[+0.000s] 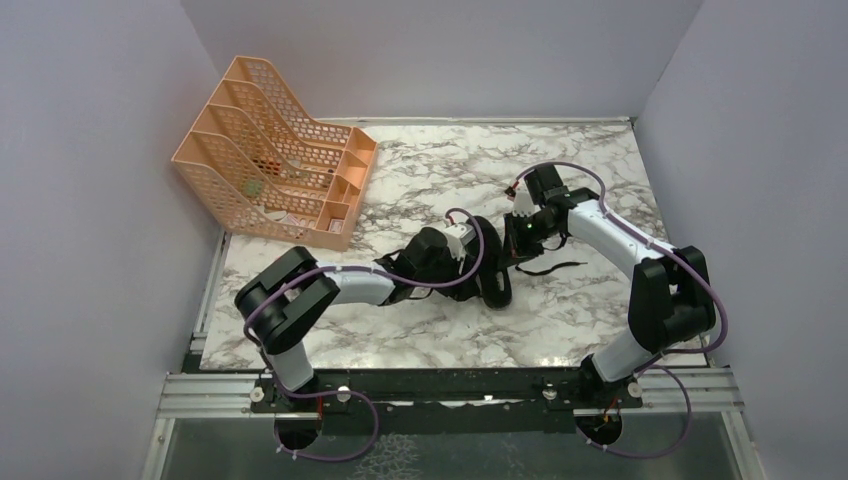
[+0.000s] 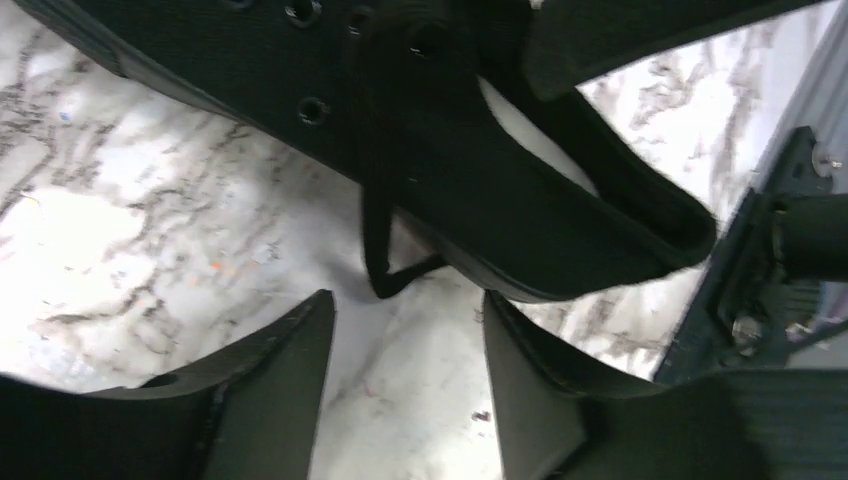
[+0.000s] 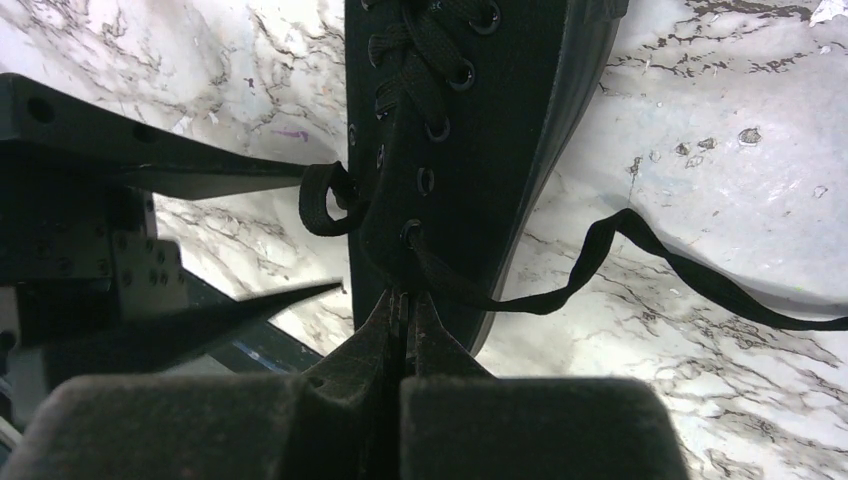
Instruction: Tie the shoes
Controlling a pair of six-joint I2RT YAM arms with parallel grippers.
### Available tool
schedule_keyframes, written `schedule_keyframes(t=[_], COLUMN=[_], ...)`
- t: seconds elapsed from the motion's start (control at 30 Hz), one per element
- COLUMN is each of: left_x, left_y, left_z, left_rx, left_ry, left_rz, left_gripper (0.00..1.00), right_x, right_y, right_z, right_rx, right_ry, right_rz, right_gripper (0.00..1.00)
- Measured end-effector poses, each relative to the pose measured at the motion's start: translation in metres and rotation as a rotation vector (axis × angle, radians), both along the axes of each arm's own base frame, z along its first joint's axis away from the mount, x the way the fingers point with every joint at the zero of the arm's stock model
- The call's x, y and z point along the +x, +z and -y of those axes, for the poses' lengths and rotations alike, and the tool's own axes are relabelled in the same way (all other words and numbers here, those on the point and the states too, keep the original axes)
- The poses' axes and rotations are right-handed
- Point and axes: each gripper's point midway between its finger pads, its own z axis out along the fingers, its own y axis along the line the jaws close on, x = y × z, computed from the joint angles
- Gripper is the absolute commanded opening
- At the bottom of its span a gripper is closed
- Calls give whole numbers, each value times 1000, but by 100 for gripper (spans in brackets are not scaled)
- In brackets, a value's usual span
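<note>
Left claw [image 2: 407, 300], jaws apart: centre the lace loop [image 2: 370, 240] between them before closing. Right claw [image 3: 405, 305], pressed together, braces the shoe [image 3: 480, 120].

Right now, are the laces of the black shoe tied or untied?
Untied. One lace end trails loose across the table, a slack loop hangs beside the shoe; no bow shows.

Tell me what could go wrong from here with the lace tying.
1. The left gripper is open with the lace loop lying just ahead of it, beside the shoe; closing may miss it or pinch the shoe instead.
2. The right gripper is shut right at the top eyelet; a pull might drag the shoe.
3. The free lace end trails across the table and could snag.
</note>
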Motion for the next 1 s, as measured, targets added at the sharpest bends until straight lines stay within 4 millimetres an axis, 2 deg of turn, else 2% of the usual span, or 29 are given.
schedule_keyframes(t=[0.17,0.3,0.43,0.47,0.57,0.63,0.77,0.87,1.0], left_x=[14,20,26,28,32,34,36,37,43], left_y=[-20,-19,-23,-23,-23,-25,-25,-10,49], left_z=[-2,-1,5,8,12,14,9,-2,-16], left_rx=[39,37,28,23,19,22,46,79,45], left_ry=[42,54,50,49,46,40,45,73,129], left_rz=[33,64,80,84,92,99,110,120,200], left_gripper=[47,42,41,38,17,8,1,0,0], right_x=[0,0,0,0,0,0,-2,-4,-11], right_y=[0,0,1,1,1,1,4,8,12], right_z=[0,0,0,0,0,-1,-5,-14,-33], right_rx=[0,0,2,3,4,7,35,80,147], right_ry=[0,1,4,7,17,26,47,71,104], right_rz=[0,1,6,7,11,14,16,15,8], right_gripper=[1,1,1,1,1,1,1,1,1])
